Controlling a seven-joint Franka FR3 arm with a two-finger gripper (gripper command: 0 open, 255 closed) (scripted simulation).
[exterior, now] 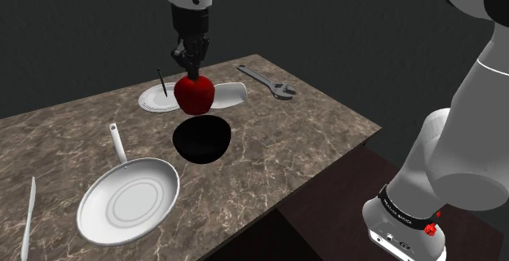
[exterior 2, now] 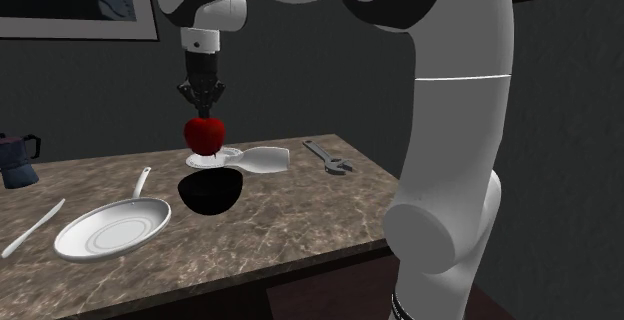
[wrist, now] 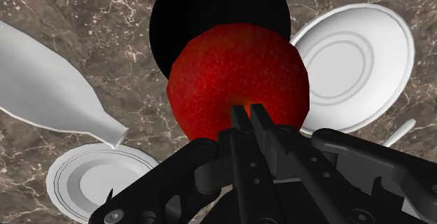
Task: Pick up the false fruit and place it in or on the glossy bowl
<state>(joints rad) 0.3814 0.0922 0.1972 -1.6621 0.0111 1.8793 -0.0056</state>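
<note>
A red apple (exterior: 194, 95) hangs in the air, held from above at its top by my black gripper (exterior: 188, 68), which is shut on it. The same apple (exterior 2: 204, 133) hangs under the gripper (exterior 2: 203, 105) in the second exterior view. A glossy black bowl (exterior: 201, 138) sits on the marble table directly below the apple; the bowl (exterior 2: 209, 190) is empty. In the wrist view the apple (wrist: 238, 82) covers part of the bowl (wrist: 203, 12), and the fingertips (wrist: 243, 117) pinch its stem end.
A white frying pan (exterior: 129, 199) lies at the shoulder view's lower left. A white plate (exterior: 157, 99), a white bottle lying on its side (exterior: 231, 94) and a grey wrench (exterior: 270, 84) sit behind the bowl. A white knife (exterior: 28, 218) lies at the left edge. A blue moka pot (exterior 2: 18, 160) stands far left.
</note>
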